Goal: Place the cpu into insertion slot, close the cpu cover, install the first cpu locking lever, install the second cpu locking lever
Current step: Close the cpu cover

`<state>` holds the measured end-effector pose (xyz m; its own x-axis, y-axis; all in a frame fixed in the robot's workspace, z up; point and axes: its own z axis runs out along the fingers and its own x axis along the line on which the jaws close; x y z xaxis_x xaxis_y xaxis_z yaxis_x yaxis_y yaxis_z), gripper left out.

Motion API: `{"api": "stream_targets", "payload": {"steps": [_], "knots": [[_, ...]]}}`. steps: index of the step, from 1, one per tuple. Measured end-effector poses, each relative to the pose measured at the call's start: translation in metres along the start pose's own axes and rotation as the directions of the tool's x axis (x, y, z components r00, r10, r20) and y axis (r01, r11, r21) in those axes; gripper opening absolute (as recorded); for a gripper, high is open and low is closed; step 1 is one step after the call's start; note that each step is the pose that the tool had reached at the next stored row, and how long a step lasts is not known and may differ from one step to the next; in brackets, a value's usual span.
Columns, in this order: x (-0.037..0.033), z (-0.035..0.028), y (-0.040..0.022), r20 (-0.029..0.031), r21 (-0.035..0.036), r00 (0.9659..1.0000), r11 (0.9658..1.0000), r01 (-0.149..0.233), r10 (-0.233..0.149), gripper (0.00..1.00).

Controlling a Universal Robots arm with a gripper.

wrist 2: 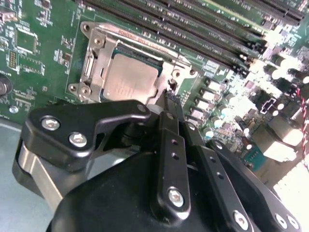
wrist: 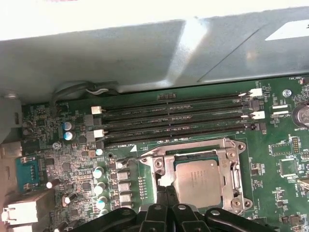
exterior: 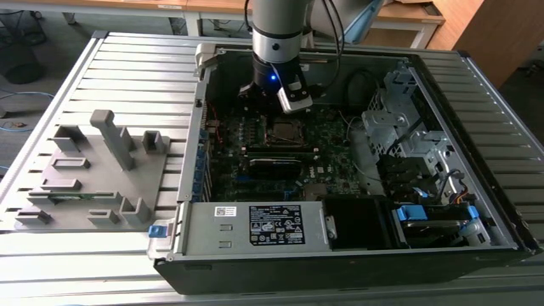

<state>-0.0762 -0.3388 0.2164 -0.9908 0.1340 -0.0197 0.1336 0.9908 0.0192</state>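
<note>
The cpu (wrist 2: 128,79) (wrist: 198,179), a dull grey square chip, lies flat in the insertion slot (exterior: 283,132) on the green board. The silvery cpu cover (wrist 2: 96,53) (wrist: 231,164) is folded down around it, its cut-out framing the chip face. A thin locking lever (wrist: 193,143) runs along one side of the frame. My gripper (wrist 2: 169,99) (wrist: 164,191) (exterior: 267,108) hangs just above the socket's edge, its black fingers shut together with their tips at the cover's rim beside the chip. What the tips touch is hidden.
Long black memory slots (wrist: 178,121) (wrist 2: 193,29) run beside the socket. The grey case wall (wrist: 120,53) rises close behind them. The power supply (exterior: 255,223) and drive bays (exterior: 399,127) fill the case's near and right sides. A grey fixture tray (exterior: 93,172) lies at the exterior view's left.
</note>
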Motion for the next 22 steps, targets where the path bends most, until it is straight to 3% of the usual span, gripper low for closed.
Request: {"api": "stream_targets", "payload": {"steps": [4, 13, 22], "knots": [[-0.0043, 0.0001, 0.0005, -0.0002, 0.0004, 1.0, 1.0, 0.0, 0.0, 0.11], [-0.0216, 0.0006, 0.0028, -0.0002, 0.0004, 1.0, 1.0, 0.0, 0.0, 0.11], [-0.0221, -0.0011, 0.003, 0.0, 0.0001, 1.0, 1.0, 0.0, 0.0, 0.11]]}}
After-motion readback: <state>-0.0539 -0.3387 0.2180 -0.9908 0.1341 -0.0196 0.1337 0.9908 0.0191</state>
